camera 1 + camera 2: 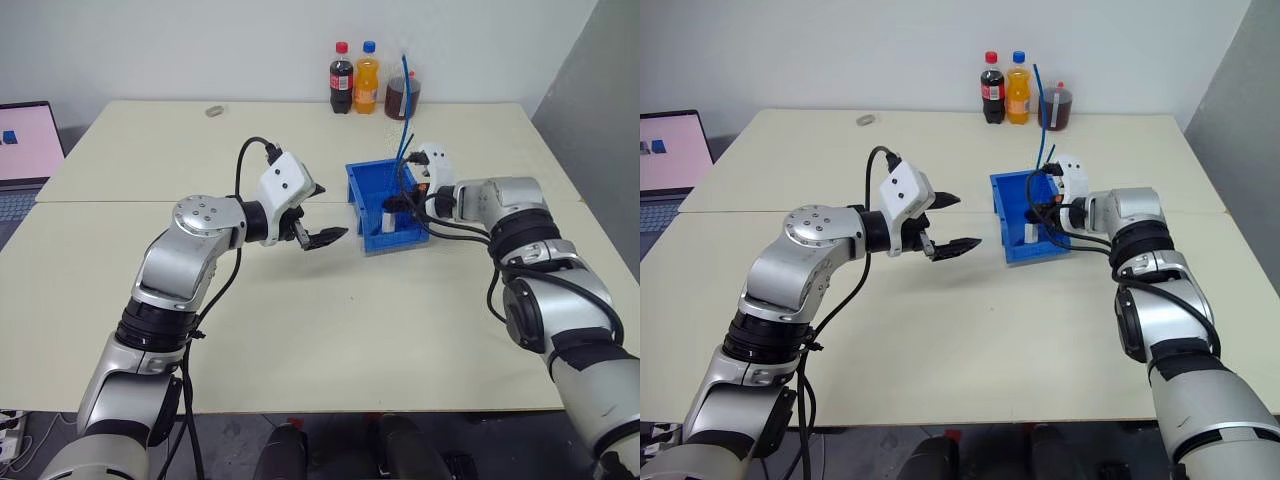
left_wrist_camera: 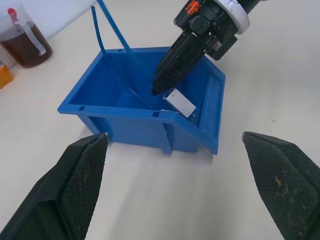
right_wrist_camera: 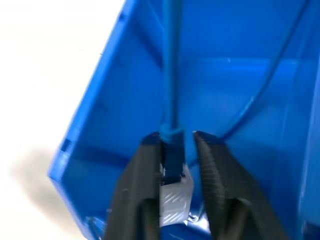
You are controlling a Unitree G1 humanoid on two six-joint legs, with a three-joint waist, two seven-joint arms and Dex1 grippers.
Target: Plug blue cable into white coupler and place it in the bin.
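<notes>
The blue bin (image 1: 360, 200) stands on the table right of centre. My right gripper (image 1: 395, 208) reaches down into it. In the right wrist view its fingers (image 3: 142, 170) stand slightly parted around the blue cable's plug end (image 3: 172, 150), with a gap on one side. The white coupler (image 3: 172, 200) sits right below the plug, low in the bin (image 3: 115, 115). The blue cable (image 1: 405, 100) rises out of the bin in two strands, one taller than the other. My left gripper (image 1: 330, 212) hovers open just left of the bin, holding nothing. The left wrist view shows the coupler (image 2: 181, 103) at the right gripper's tip (image 2: 159, 90).
Two drink bottles (image 1: 341, 77) (image 1: 366, 76) and a jug of dark liquid (image 1: 403, 97) stand at the table's far edge behind the bin. A small grey object (image 1: 213, 111) lies at the far left. A laptop (image 1: 25, 140) sits off the table's left side.
</notes>
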